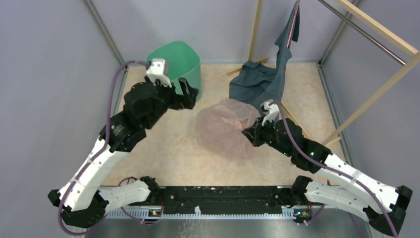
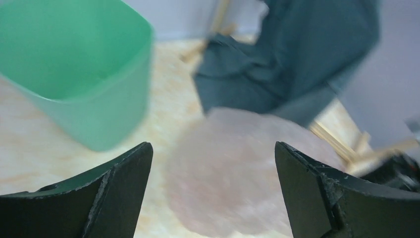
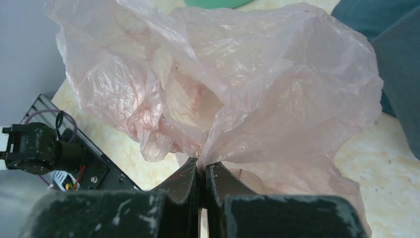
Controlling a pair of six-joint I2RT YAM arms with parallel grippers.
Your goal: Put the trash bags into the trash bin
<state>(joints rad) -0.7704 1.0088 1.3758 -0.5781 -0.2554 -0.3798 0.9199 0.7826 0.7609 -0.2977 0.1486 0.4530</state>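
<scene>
Right gripper clamped on trash bag fold, left gripper spread wide, beside trash bin

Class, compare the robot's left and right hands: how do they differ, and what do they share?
Left hand is open; right hand is shut. Left hand holds nothing; right hand pinches the pink bag. Left hand is near the green bin; right hand is farther off. Both have black fingers.

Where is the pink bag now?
In the top view the bag sits mid-table, right of centre, just below the blue garment and right of the green bin, its edge pinched in the right fingers.
</scene>
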